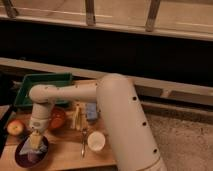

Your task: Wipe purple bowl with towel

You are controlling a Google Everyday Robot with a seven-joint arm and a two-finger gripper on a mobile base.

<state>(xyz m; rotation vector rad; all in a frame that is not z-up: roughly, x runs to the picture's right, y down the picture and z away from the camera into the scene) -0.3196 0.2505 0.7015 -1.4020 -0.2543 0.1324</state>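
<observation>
The gripper slants down from the white arm at the lower left of the camera view, directly over the purple bowl. Pale cloth, taken to be the towel, sits at the fingertip level and spreads into the bowl. How far the fingers are parted, and whether they grip the cloth or only push on it, cannot be told.

The purple bowl rests on the wooden table, immediately beneath the gripper. It holds the towel only, as far as can be seen.

Just left of the gripper and slightly farther from the camera lies 1 apple, red and yellow, apart from the bowl. Just right of the gripper, behind the bowl, stands a red-orange bowl; what shows of its inside looks empty. Farther right, a white cup stands upright, its inside pale. Between cup and gripper lies a slim utensil. Beyond the gripper, at the table's far edge, sits a green bin, partly covered by the arm; what it holds cannot be made out.
</observation>
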